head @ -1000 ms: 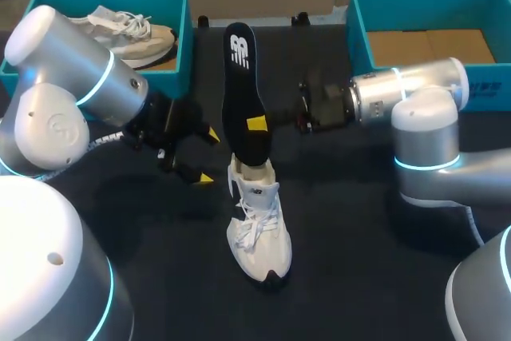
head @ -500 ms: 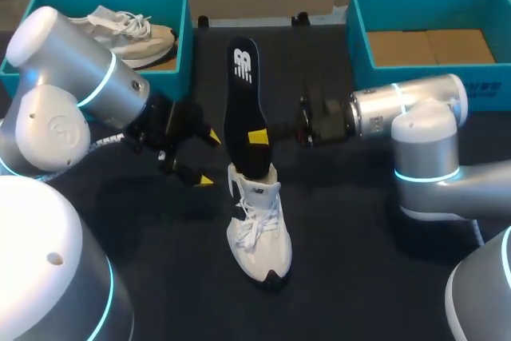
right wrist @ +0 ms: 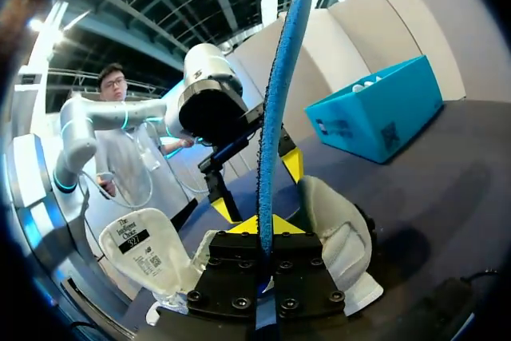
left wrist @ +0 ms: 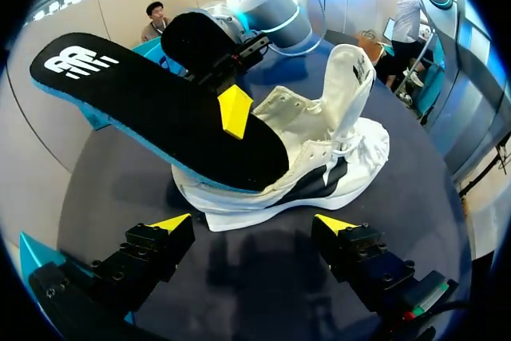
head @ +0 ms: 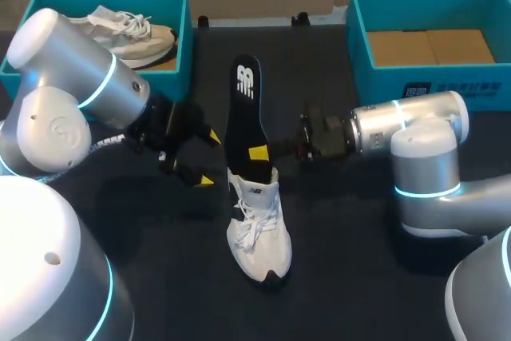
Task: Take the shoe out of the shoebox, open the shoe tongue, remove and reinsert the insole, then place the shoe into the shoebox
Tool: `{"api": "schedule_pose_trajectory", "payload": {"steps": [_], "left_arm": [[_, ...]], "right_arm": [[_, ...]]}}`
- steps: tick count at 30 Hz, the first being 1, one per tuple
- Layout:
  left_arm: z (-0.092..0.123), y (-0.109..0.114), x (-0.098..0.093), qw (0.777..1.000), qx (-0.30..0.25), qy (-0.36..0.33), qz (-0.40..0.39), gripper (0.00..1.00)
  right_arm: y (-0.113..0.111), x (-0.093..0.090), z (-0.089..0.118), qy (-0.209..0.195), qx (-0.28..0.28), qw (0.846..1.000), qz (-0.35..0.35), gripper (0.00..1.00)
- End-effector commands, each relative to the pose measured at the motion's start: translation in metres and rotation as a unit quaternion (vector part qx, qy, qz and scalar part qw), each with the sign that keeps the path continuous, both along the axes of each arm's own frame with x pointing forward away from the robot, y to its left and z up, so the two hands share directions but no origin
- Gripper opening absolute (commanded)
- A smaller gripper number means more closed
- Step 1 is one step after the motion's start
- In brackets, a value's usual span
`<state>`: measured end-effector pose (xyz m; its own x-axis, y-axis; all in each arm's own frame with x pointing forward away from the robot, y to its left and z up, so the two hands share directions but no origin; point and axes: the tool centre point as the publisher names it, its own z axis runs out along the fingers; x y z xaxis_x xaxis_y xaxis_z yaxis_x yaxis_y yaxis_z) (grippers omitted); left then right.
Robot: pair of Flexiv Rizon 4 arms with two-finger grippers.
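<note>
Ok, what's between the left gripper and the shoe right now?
Nothing: in the left wrist view only bare table separates the open left gripper from the shoe.

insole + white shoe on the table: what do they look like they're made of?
Insole: probably foam, judging by the thin blue layer along its edge, under a matte black top that looks like fabric. Shoe: matte white textile or mesh upper with woven laces. The dark sole patches look like rubber, but that's uncertain.

The white lace-up cloth shoe (head: 259, 233) was matt. The flat black insole (head: 242, 113) had a smooth matt top, perhaps foam. The teal cardboard shoebox (head: 375, 77) was dull; the silver arm shells (head: 80, 77) were glossy.
</note>
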<state>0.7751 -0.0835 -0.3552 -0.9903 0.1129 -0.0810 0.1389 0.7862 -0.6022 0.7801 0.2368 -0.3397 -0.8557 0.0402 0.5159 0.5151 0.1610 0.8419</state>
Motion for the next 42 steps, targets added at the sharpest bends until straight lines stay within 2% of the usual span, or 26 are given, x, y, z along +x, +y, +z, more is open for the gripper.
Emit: {"api": "schedule_pose_trajectory", "payload": {"steps": [1,13,22,24,26,33,42], "left_arm": [[-0.002,-0.003,0.002,1.0,0.0,0.002,-0.002,1.0],[-0.002,-0.005,0.003,1.0,0.0,0.003,-0.001,1.0],[-0.002,-0.01,0.003,1.0,-0.002,0.005,-0.005,1.0],[-0.002,-0.01,0.003,1.0,-0.002,0.006,-0.007,1.0],[-0.003,-0.011,0.003,1.0,-0.003,0.007,-0.008,1.0],[-0.004,-0.011,0.0,1.0,-0.005,0.01,-0.01,1.0],[-0.005,-0.011,0.0,1.0,-0.008,0.012,-0.009,1.0]], "right_arm": [[-0.002,-0.009,-0.004,0.008,-0.004,1.0,-0.001,0.0],[-0.005,-0.022,-0.02,0.044,-0.013,0.999,0.007,0.0],[-0.003,-0.015,-0.01,0.031,-0.019,0.999,0.012,0.0],[-0.003,-0.014,-0.008,0.027,-0.02,0.999,0.013,0.11],[-0.002,-0.014,-0.006,0.025,-0.021,0.999,0.014,0.16],[0.0,-0.014,-0.002,0.014,-0.019,1.0,0.012,0.21],[0.008,-0.003,0.013,-0.019,-0.02,1.0,0.01,0.26]]}}
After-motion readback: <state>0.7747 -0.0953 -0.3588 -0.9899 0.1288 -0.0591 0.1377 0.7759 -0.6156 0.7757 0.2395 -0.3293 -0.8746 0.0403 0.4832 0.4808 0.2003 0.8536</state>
